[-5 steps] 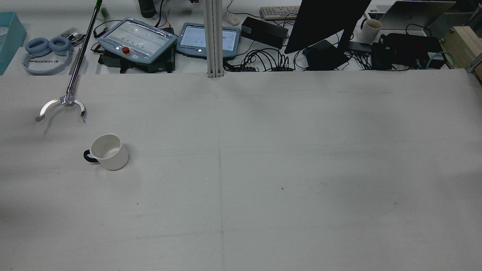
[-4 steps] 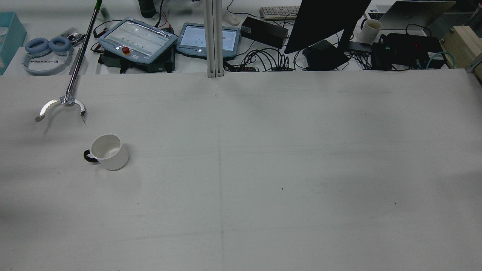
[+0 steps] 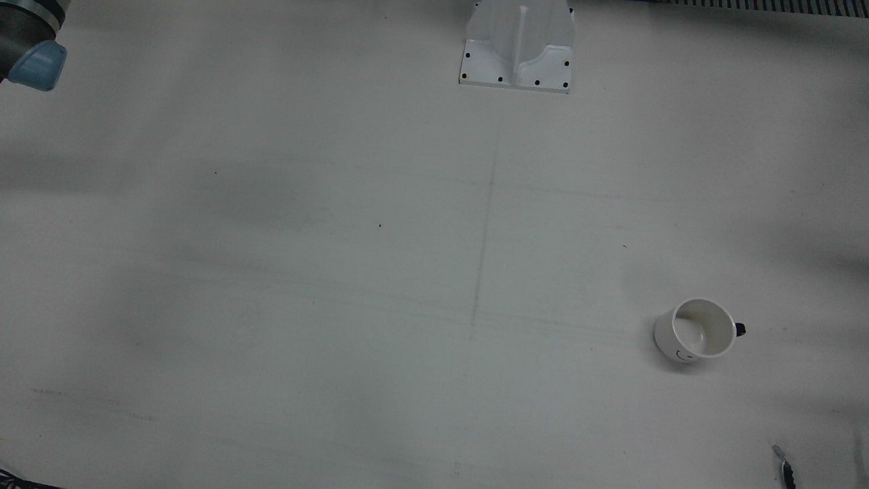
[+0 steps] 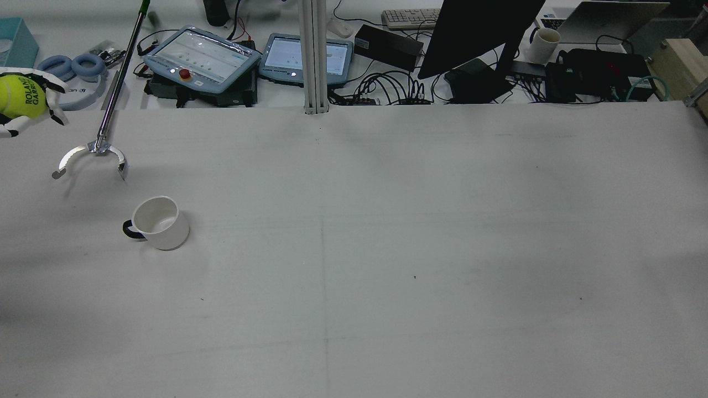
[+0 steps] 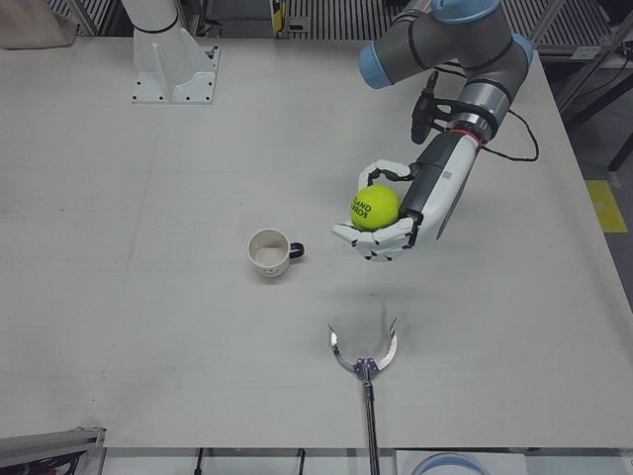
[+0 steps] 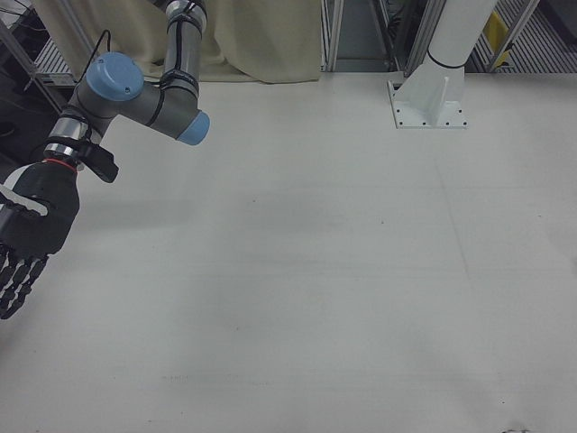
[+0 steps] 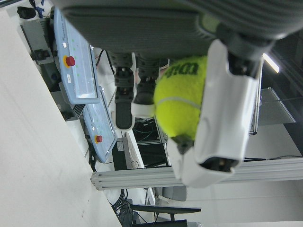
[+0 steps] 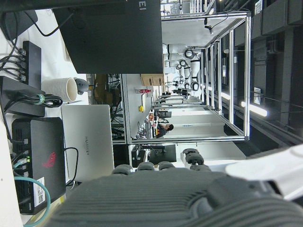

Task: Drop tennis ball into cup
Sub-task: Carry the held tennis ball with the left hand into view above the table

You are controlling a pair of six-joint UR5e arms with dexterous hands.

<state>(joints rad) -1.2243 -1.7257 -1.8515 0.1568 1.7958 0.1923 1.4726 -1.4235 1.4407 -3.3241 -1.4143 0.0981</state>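
Note:
A white cup with a black handle stands upright on the table, also in the left-front view and front view. My left hand is shut on a yellow tennis ball, held above the table to the right of the cup in that view. The ball shows at the rear view's left edge and close up in the left hand view. My right hand hangs with fingers spread and empty at the left edge of the right-front view.
A metal reacher tool with curved claws lies on the table beyond the cup, also in the left-front view. A white pedestal stands at the table's robot side. Tablets, cables and a monitor crowd the far desk.
My left hand with the tennis ball has come into the rear view at its left edge. The cup and reacher tool have not moved.

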